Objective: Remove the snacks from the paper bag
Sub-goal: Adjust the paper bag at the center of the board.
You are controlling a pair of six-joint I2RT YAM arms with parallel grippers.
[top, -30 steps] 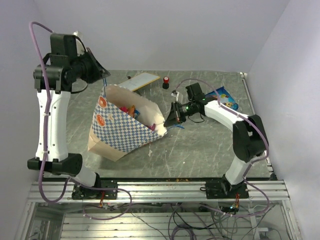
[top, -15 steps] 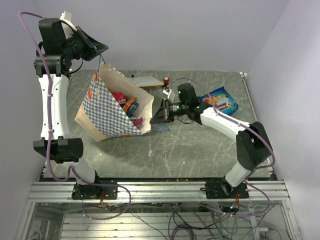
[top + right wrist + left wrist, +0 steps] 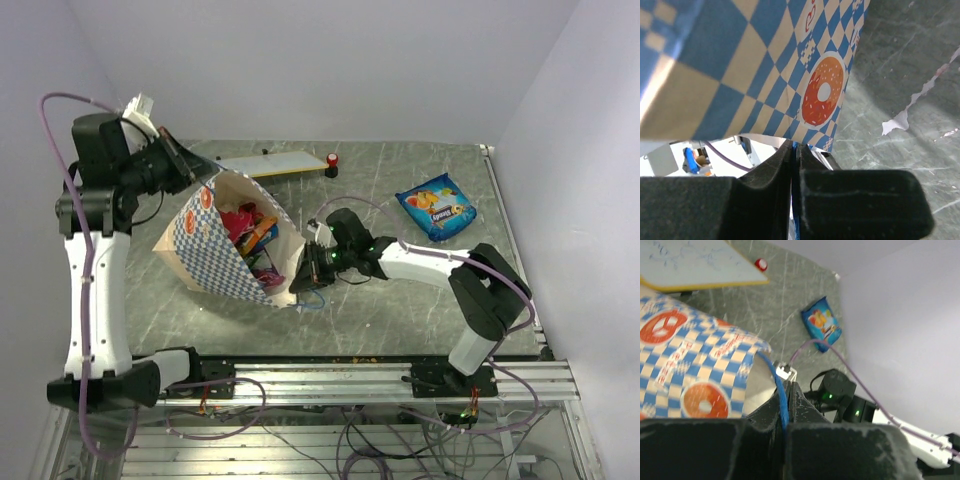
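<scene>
My left gripper [image 3: 187, 170] and right gripper [image 3: 308, 272] each pinch cord handle [image 3: 778, 385] of tilted paper bag [image 3: 215, 265]; snacks [image 3: 250, 235] inside. I judge next: keep bag open.

Top view: fixed high behind the near edge, looking down over the whole worktop [image 3: 400, 310]. Left wrist view: close above the paper bag [image 3: 685, 360], facing right. Right wrist view: hard against the same bag's checkered side.

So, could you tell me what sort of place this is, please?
Probably a robotics lab cell: a left arm and right arm bolted to an aluminium rail at a grey table, plain white walls close around it, and loose cables below. Both arms hold a checkered bag.
</scene>
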